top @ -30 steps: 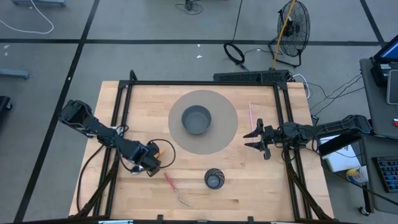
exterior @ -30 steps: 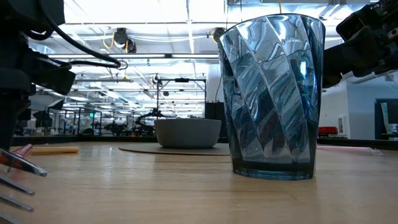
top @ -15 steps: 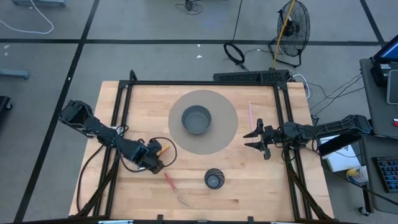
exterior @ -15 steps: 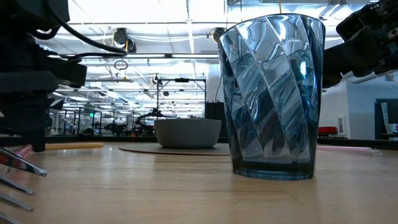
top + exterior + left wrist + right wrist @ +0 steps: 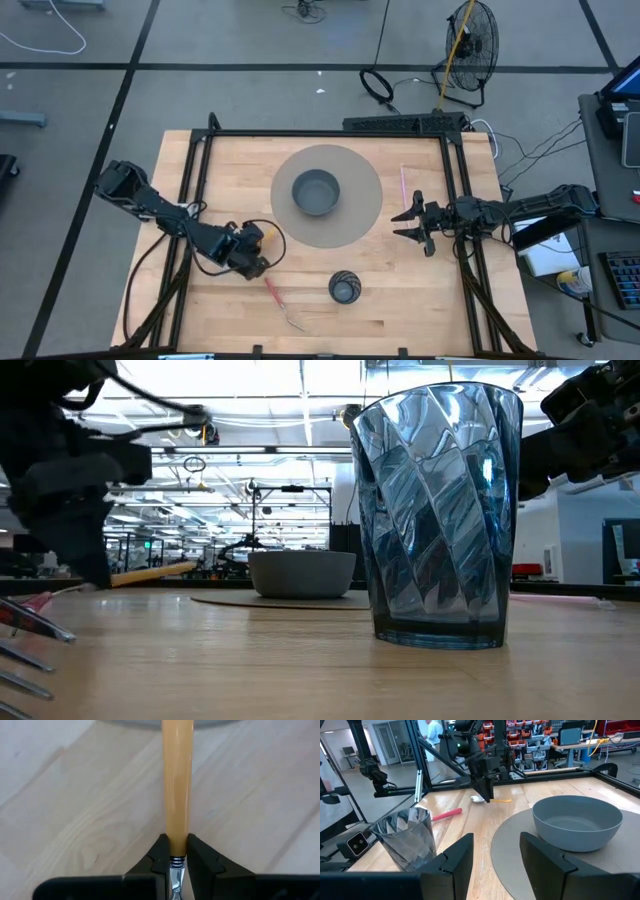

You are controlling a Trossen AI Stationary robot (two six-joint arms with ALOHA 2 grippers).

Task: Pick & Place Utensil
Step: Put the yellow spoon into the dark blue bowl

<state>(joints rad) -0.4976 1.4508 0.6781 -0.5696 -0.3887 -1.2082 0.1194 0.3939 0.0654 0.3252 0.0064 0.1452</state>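
My left gripper (image 5: 252,262) stands at the table's near left, shut on a yellow-handled spoon (image 5: 268,238); its handle (image 5: 178,785) points toward the grey mat (image 5: 362,215). The right wrist view shows that gripper (image 5: 486,795) with the spoon's metal bowl (image 5: 477,799) beside its tips. A red-handled fork (image 5: 276,296) lies flat on the wood by the near edge. A grey bowl (image 5: 316,191) sits on the mat. A ribbed blue glass cup (image 5: 343,288) stands upright near the front. My right gripper (image 5: 410,221) waits open at the right, level, touching nothing. My left gripper pinches the yellow handle at its lower end (image 5: 177,849), just above the ridged metal neck (image 5: 175,862), between its two fingers. The fingers slant down from above and the table's left. The handle (image 5: 155,572) tilts, its free end raised off the wood.
A pink utensil (image 5: 403,184) lies beside the mat at the far right. A black frame (image 5: 325,134) runs round the table's far and side edges. Bare wood lies between the cup and the right edge.
My left gripper has tipped and shifted slightly toward the mat, staying shut. The yellow handle, which lay level on the table, has come up and now tilts with its free end higher.
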